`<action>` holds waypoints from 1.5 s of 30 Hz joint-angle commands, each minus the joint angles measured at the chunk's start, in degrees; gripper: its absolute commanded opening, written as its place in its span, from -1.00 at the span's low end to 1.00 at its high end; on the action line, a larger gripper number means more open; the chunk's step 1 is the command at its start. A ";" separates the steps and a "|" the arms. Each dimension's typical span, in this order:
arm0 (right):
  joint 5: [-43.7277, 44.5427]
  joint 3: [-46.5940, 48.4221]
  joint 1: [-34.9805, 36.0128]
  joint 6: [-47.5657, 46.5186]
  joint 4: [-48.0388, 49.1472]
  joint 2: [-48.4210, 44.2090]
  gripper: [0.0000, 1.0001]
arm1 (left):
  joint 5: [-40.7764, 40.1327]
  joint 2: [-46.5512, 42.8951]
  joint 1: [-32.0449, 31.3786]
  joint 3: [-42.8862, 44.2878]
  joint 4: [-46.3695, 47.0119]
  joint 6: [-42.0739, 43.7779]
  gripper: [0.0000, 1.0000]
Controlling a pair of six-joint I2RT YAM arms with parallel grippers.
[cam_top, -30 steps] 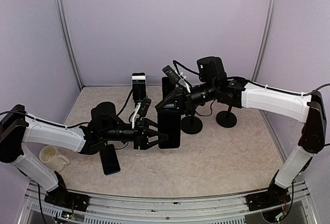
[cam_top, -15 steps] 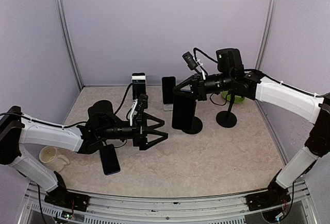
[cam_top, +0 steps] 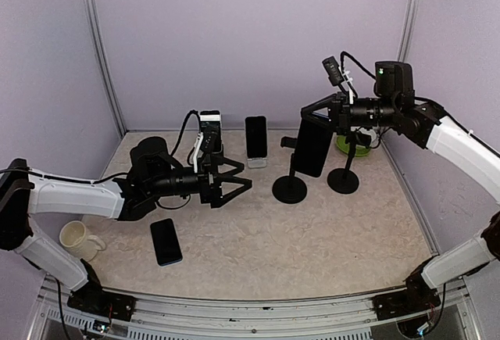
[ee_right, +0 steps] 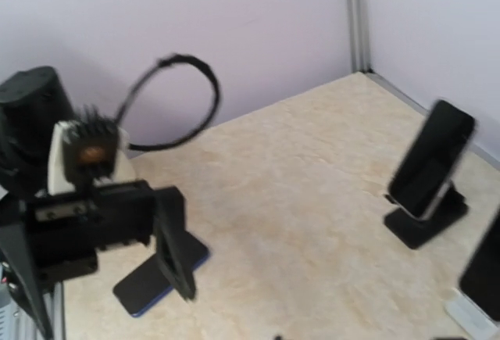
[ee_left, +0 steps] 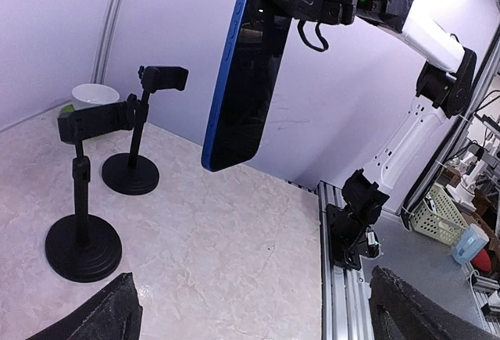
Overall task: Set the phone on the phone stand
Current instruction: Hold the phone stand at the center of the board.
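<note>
My right hand (cam_top: 319, 117), gripping the phone (cam_top: 312, 152) by its top, holds it upright in the air at 1 o'clock of the stand (cam_top: 290, 189); my left hand (cam_top: 234, 186), spread wide, lies farther off at 9 o'clock.

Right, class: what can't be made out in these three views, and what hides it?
Top view: the phone stand has its clamp partly hidden behind the phone held by the right gripper.
Right wrist view: blurred; that gripper's own fingers are not in frame.
Left wrist view: the left gripper is cut by the bottom edge.
</note>
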 commanded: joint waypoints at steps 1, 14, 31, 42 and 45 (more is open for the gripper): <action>-1.96 -0.53 -3.27 -0.37 -0.60 -1.77 -1.00 | -0.19 0.42 0.97 3.13 -2.30 1.34 0.97; -5.35 -1.27 -8.61 -1.51 0.86 -4.71 -1.00 | 1.38 6.47 1.24 12.36 -5.27 5.58 0.98; -10.48 -0.35 -9.98 0.18 2.43 -3.63 -1.00 | 19.54 25.43 8.93 27.41 -0.90 2.22 0.81; -11.38 1.01 -9.98 0.76 2.13 -3.60 -1.00 | 27.00 36.09 12.08 37.61 6.83 -7.85 0.70; -11.58 1.08 -9.98 1.11 2.19 -3.64 -1.00 | 26.27 38.27 12.51 39.89 6.93 -8.61 0.69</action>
